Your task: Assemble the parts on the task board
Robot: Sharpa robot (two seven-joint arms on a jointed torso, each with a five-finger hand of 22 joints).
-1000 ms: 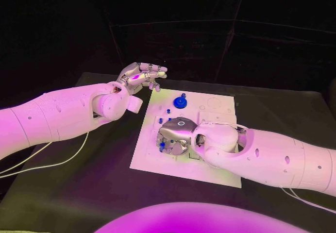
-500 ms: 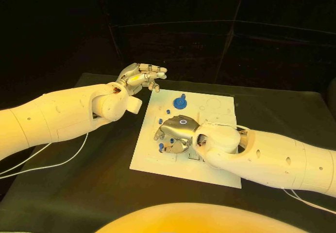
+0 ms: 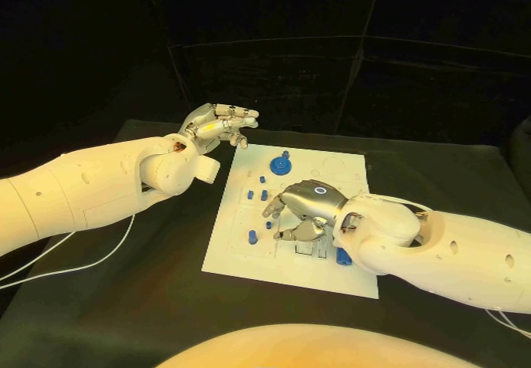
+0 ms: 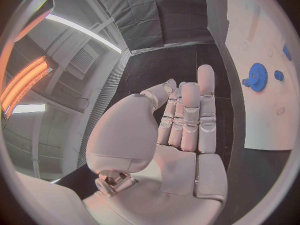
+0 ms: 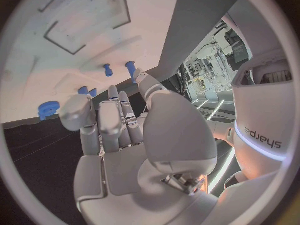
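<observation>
Your task board (image 3: 238, 253) lies flat in the middle of the black tabletop (image 3: 122, 307), its long sides running away from you. The near corners and the near-left strip of the board are bare white.

On the board, a blue gear (image 3: 283, 163) sits near the far edge, well apart from your right hand. A loose column of small blue pegs (image 3: 263, 179) runs down the board's left-centre, ending at a blue peg (image 3: 251, 237) nearer you. Another blue piece (image 3: 343, 257) lies just beside your right wrist.

Your right hand (image 3: 305, 208) sits over the board's centre, palm down, fingers curled toward the surface among the pegs. You cannot tell from the head view whether it pinches anything; in the right wrist view the fingers (image 5: 109, 115) are bent, the index apart from the others, with nothing visible between them, and the pegs (image 5: 130, 67) stand beyond the fingertips. The right forearm covers the board's near-right part.

Your left hand (image 3: 222, 123) hovers beyond the board's far-left corner, above the tabletop, holding nothing, fingers extended side by side in the left wrist view. A white cable (image 3: 67, 264) trails across the tabletop on the left.
</observation>
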